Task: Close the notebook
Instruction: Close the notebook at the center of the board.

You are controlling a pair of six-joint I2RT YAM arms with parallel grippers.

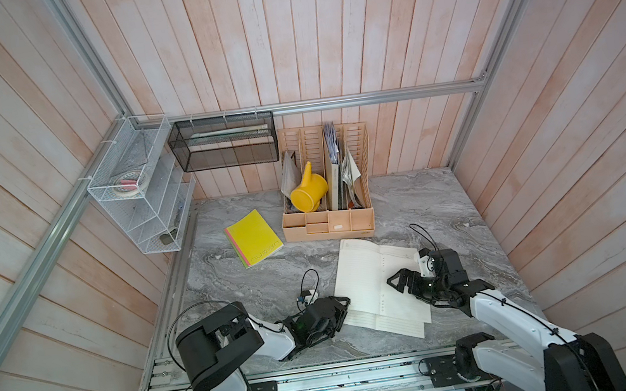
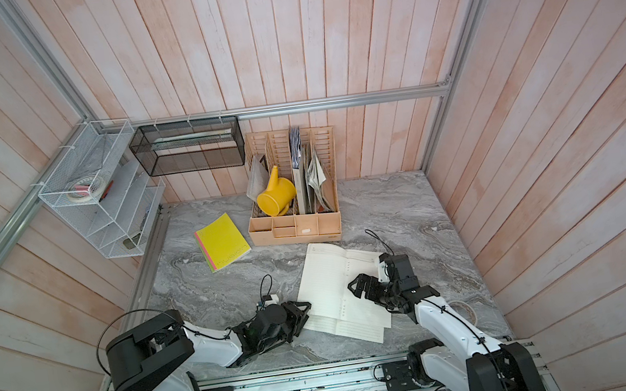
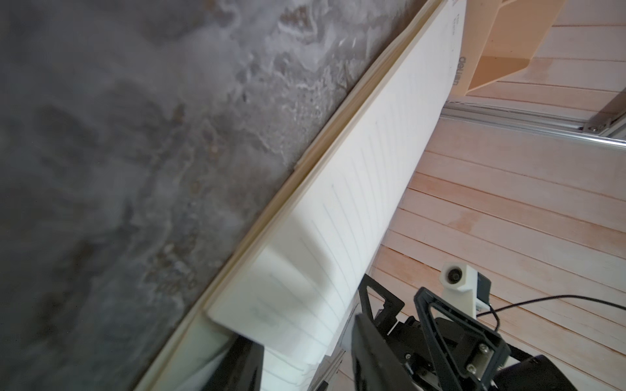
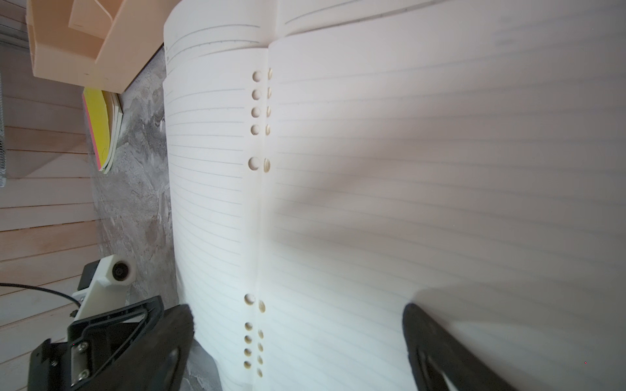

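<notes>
notebook [image 1: 366,275]: lies open on the marble table [image 1: 257,284], just in front of the wooden organizer [image 1: 327,227], w/ the yellow pad [image 1: 253,238] well apart to one side. the left gripper [image 1: 339,309] is closing on a bundle of the left-hand leaves at their outer edge, and that bundle stands raised off the table. the right gripper [image 1: 399,281] has its jaws spread and holds nothing, above the right-hand pg near the gutter.

risks (judged):
- (a) the pinch takes only part of the stack, so leaves may slip out, fan or crease as the half swings over.
- (b) the right gripper sits in the path of the folding half. a late retreat means a trapped finger or crumpled pgs; an early one lets the book slide on the smooth stone.
- (c) the leaves look loose, so the stack may end up skewed.

view differences:
- both top views give the whole layout and the sheets lying askew at the near edge, but not the pinch.
- the left wrist view shows leaves passing btwn the fingers of the left gripper [image 3: 305,355], plus layered pg edges.
- the right wrist view alone shows punched holes [image 4: 255,111] along the gutter, no rings visible, and the right gripper [image 4: 298,309] w/ jaws wide apart. whether a tip touches paper cannot be told.
</notes>
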